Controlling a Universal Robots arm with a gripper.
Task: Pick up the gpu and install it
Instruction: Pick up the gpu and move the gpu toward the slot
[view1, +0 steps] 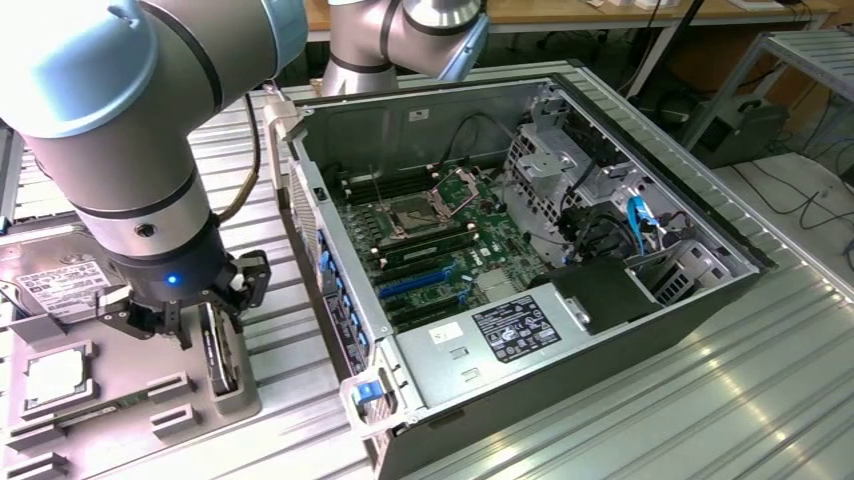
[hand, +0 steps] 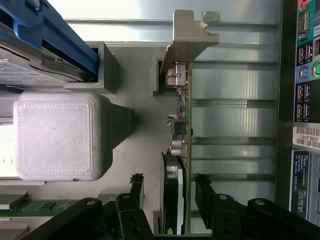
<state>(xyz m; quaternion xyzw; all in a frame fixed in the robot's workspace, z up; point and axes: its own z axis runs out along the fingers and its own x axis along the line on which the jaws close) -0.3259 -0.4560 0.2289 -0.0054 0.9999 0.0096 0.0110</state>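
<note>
The gpu (view1: 220, 352) stands on edge in a slot of the grey holder tray (view1: 160, 405), on the exterior view's left beside the open computer case. In the wrist view it is edge-on: a thin green board (hand: 186, 120) with its silver end bracket (hand: 187, 42) at the far end and a dark cooler face (hand: 170, 195). My gripper (view1: 198, 318) hangs low over the card's near end. It is open, and its black fingers (hand: 134, 192) stand one on each side of the card without touching it.
The open computer case (view1: 694, 235) lies to the tray's right, with its motherboard (view1: 441, 235) and blue card slots (view1: 407, 285) exposed. A labelled hard drive (view1: 60, 285) and a square processor chip (view1: 54, 375) also sit in the tray. A grey printed block (hand: 57, 135) rises close beside the card.
</note>
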